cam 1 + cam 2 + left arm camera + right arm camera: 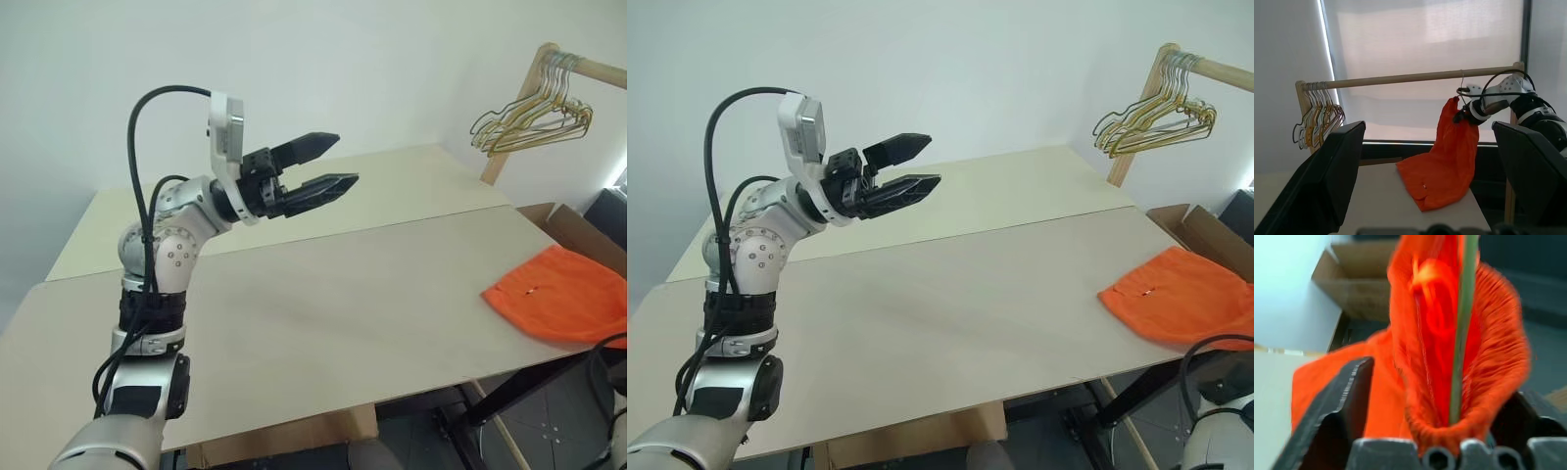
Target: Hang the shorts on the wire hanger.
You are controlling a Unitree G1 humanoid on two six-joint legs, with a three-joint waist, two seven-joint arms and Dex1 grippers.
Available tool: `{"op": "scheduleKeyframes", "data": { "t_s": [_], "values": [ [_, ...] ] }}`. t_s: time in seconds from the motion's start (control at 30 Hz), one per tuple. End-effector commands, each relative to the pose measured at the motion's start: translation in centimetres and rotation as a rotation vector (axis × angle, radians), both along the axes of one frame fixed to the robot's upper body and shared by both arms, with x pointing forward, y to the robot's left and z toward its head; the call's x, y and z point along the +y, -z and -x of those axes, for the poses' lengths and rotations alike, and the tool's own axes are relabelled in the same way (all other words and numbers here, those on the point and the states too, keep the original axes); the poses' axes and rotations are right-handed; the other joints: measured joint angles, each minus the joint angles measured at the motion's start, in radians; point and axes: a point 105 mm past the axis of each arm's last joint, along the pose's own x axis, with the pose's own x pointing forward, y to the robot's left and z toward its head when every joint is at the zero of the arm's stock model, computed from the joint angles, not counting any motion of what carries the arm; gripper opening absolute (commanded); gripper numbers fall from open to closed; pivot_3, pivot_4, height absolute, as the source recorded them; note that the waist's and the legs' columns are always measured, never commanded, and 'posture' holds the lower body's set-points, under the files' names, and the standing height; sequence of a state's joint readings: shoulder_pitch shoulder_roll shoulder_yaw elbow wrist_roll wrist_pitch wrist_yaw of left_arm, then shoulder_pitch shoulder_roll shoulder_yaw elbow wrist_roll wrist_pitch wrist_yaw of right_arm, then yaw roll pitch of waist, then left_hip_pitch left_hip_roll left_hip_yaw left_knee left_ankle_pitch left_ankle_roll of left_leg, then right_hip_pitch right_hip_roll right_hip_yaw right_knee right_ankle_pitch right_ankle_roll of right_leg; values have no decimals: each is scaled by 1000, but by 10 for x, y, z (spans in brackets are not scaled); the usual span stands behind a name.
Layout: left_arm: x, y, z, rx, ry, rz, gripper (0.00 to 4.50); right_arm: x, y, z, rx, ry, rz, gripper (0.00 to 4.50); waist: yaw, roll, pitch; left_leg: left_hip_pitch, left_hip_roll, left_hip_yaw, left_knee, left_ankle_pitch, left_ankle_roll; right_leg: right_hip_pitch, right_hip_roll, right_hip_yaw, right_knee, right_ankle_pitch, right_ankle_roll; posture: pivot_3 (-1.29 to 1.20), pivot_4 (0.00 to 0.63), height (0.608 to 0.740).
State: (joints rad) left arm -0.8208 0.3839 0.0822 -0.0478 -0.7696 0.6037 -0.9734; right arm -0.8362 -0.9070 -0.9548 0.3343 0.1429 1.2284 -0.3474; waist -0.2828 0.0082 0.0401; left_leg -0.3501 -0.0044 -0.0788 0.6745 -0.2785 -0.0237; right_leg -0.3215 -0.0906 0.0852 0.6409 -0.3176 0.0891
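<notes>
Two end effectors | right end effector point(1440, 396) nearer, jaws spread either side of bright orange fabric shorts point(1442, 171); thin olive-gold wire hanger point(1462, 328) runs upright through waistband; hem trails onto pale surface point(294, 323) | left end effector point(328, 166) wide, empty, well apart

the shorts point(1442, 171) are bright orange, their gathered waistband lifted up along the thin olive wire hanger point(1463, 328), whose hook sits on the wooden rail. their lower part trails onto the table's right end, near its edge.
</notes>
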Motion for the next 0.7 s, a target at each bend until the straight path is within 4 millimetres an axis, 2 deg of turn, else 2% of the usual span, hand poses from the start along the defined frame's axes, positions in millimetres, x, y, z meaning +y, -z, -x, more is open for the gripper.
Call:
{"op": "scheduleKeyframes", "data": {
  "t_s": [0.03, 0.13, 0.23, 0.33, 0.4, 0.43, 0.53, 0.63, 0.7],
  "values": [
    [2, -10, 3, -51, -7, 4, 4500, 2, -36, 4, -31, 63, 205, 4455, 2, 0, 0, 0, 0, 0, 0, 0, 0, 0, 0, 0, 0, 0, 0, -265, 0, 740],
    [3, -10, 2, -56, -15, -1, 4500, 6, -61, 10, 0, 146, 426, 4455, 5, 0, 0, 0, 0, 0, 0, 0, 0, -1, 0, 1, 0, 0, 0, -260, 0, 740],
    [5, -7, 0, -55, -42, -15, 4500, 29, -103, 11, -76, 197, 719, 4455, 9, 1, 0, -1, 0, 0, 0, 0, 0, -2, 0, 2, 1, 0, 0, -246, 0, 740],
    [11, 1, -8, -39, -98, -47, 4500, 69, -135, 2, -230, 140, 980, 4455, 14, 2, 0, -1, 0, 1, 0, 0, 0, -4, 0, 4, 2, 0, 1, -202, 0, 740],
    [16, 5, -11, -30, -129, -65, 4500, 92, -145, -4, -317, 79, 1080, 4455, 19, 1, 0, 0, 0, 1, -1, 0, 0, -4, 1, 4, 2, 1, 1, -180, 0, 740],
    [19, 9, -12, -24, -152, -87, 4500, 113, -148, -15, -392, -53, 1118, 4455, 21, 1, 1, 1, 0, 1, -1, 0, 0, -4, 1, 4, 3, 1, 1, -167, 0, 740],
    [31, 21, -9, -23, -213, -143, 4500, 178, -138, -51, -494, -522, 1181, 4455, 30, 0, 1, 1, 1, 1, -1, 0, 0, -4, 2, 5, 3, 1, 1, -113, 0, 740],
    [37, 27, -9, -16, -263, -178, 4500, 211, -123, -63, -506, -778, 1178, 4455, 58, -7, 5, 3, 1, 0, -1, 0, 0, -5, 2, 5, 4, 4, -4, -82, 0, 740],
    [44, 36, -11, -23, -342, -222, 4500, 243, -100, -74, -547, -1050, 1072, 4455, 89, -8, 6, 0, 1, -2, 1, 1, -1, -14, 2, 5, 5, 8, -7, -44, 0, 740]
  ]
}}
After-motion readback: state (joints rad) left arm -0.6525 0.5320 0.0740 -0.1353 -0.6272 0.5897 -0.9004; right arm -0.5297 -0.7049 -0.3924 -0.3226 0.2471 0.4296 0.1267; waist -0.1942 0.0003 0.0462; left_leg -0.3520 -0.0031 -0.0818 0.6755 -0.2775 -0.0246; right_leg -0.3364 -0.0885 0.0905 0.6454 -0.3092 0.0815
